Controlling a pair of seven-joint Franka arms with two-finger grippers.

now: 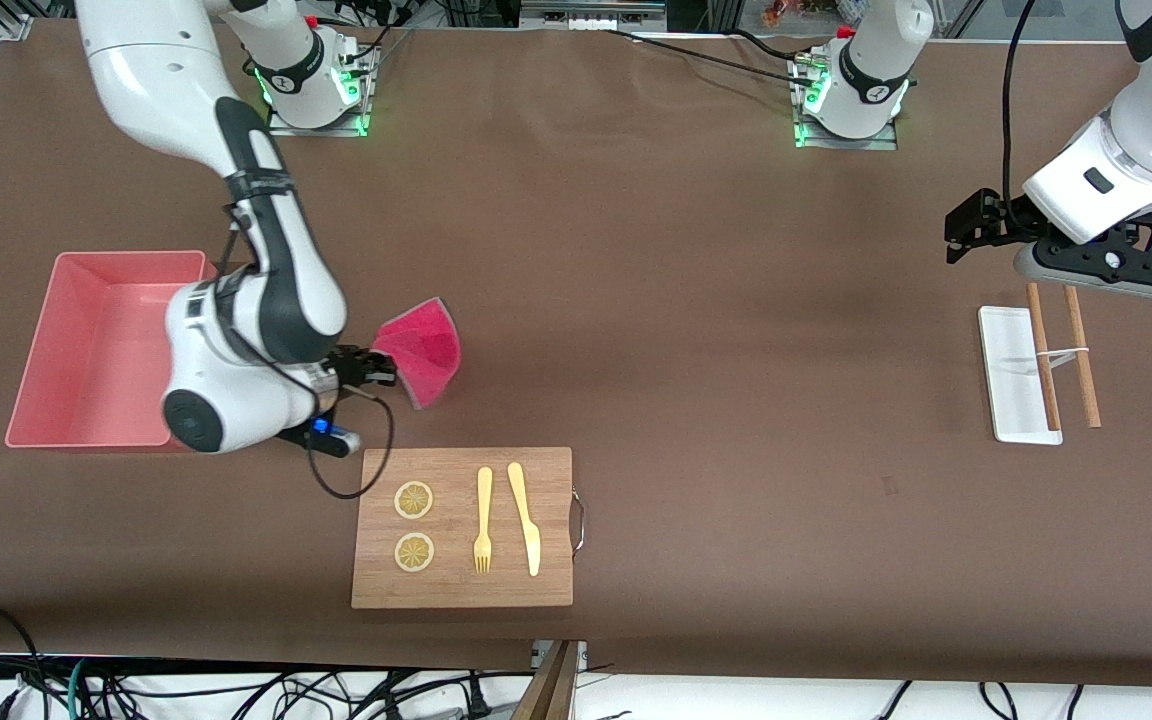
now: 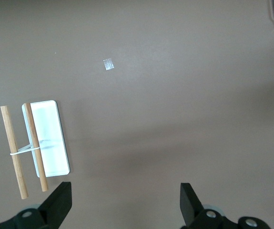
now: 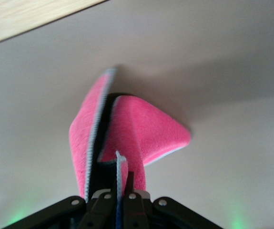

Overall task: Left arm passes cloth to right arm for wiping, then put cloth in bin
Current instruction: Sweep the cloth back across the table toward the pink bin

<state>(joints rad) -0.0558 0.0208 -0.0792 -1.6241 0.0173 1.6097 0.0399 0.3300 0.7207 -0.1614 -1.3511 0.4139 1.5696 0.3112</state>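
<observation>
Handover looks done: right gripper [image 1: 383,368] has its fingers clamped on the cloth [image 1: 423,350], held up just beside the bin [image 1: 101,345], left gripper [image 2: 126,202] waits wide open and empty well apart, so next is carrying it over toward the bin.
</observation>
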